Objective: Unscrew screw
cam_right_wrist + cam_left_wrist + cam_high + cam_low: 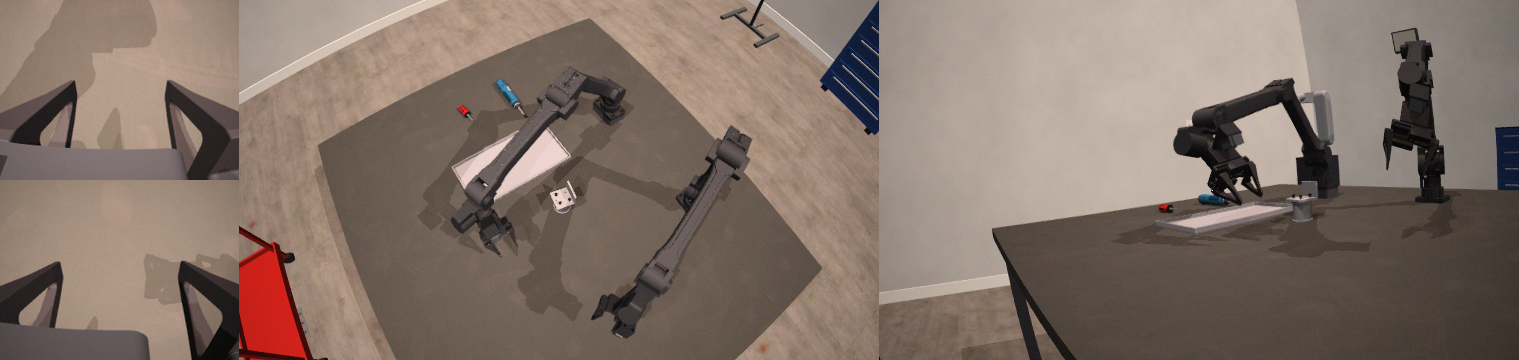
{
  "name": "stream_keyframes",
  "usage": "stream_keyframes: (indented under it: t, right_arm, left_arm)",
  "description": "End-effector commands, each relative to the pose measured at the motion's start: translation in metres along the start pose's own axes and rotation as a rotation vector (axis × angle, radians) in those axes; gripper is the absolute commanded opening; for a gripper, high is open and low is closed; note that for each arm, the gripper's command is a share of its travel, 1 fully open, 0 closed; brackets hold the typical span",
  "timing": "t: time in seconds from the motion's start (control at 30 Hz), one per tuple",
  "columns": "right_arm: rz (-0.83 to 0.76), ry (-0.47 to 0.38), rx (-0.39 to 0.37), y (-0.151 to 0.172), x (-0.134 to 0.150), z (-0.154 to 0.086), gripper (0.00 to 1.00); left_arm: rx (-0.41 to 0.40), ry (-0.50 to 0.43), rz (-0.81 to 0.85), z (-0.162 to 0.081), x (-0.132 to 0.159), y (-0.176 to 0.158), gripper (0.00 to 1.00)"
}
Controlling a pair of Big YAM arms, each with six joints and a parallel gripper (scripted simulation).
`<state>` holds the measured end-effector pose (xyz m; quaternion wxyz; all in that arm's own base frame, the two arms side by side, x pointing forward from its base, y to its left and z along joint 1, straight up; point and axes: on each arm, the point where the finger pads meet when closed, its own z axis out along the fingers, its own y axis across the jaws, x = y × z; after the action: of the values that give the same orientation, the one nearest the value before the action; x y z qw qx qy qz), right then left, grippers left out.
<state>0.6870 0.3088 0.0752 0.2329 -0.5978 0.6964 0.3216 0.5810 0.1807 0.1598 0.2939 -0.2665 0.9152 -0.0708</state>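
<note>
The joint module (pixel 562 209) (pixel 1302 212) stands upright, with the white bracket (pixel 571 191) (pixel 1309 188) on top. Three black screw heads show on the bracket; a fainter spot lies near its upright plate. How deep each screw sits is too small to tell. The electric screwdriver (pixel 508 93) (pixel 1210 200), with a blue barrel, lies on the table beyond the tray. My right gripper (pixel 508 251) (pixel 1250 199) (pixel 120 87) is open and empty above the table, to the module's left in the top view. My left gripper (pixel 605 325) (pixel 1406 171) (pixel 120 268) is open and empty, high above the table, away from the module.
A white tray (pixel 549 150) (pixel 1219 217) lies beside the module, under the right arm's forearm. A small red screwdriver (pixel 464 111) (pixel 1165 208) lies near the electric one. The left arm reaches along the right side in the top view.
</note>
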Motion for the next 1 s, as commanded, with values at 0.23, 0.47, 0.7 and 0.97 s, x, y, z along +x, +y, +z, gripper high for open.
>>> stream_keyframes:
  t: [0.23,0.47,0.7,0.97]
  right_arm:
    - [-0.25,-0.031,-0.067,0.011,-0.054,0.05,0.65]
    - [-0.41,-0.082,-0.126,0.037,-0.085,0.088,0.65]
    - [-0.569,-0.131,-0.184,0.062,-0.116,0.126,0.65]
    - [-0.671,-0.174,-0.219,0.085,-0.133,0.15,0.65]
  left_arm:
    - [0.01,-0.041,-0.006,-0.011,-0.02,-0.006,0.86]
    - [0.01,-0.041,-0.006,-0.011,-0.02,-0.006,0.86]
    - [0.01,-0.041,-0.006,-0.011,-0.02,-0.006,0.86]
    - [0.01,-0.041,-0.006,-0.011,-0.02,-0.006,0.86]
